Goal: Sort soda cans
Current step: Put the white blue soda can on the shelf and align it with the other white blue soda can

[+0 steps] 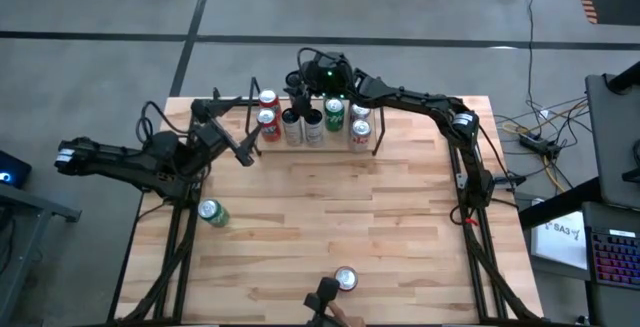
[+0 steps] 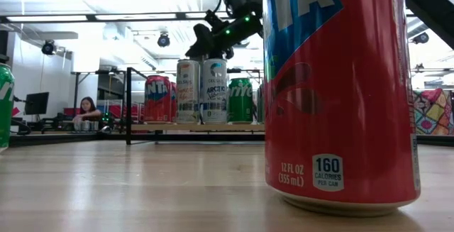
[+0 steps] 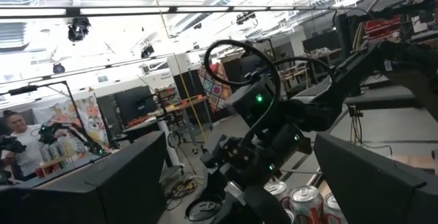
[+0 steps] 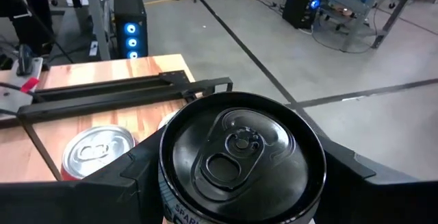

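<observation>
Most soda cans (image 1: pixel 312 119) were already lined up at the far edge, right gripper (image 1: pixel 296 95) clamped on a black-topped can (image 4: pixel 241 150) there, left gripper (image 1: pixel 243 153) open, with two strays, green can (image 1: pixel 211 212) and red can (image 1: pixel 345 279), left.

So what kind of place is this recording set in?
Most likely a robotics lab or workshop: a wooden table on bare concrete floor, a computer tower with glowing lights, and more workstations with a person behind.
</observation>
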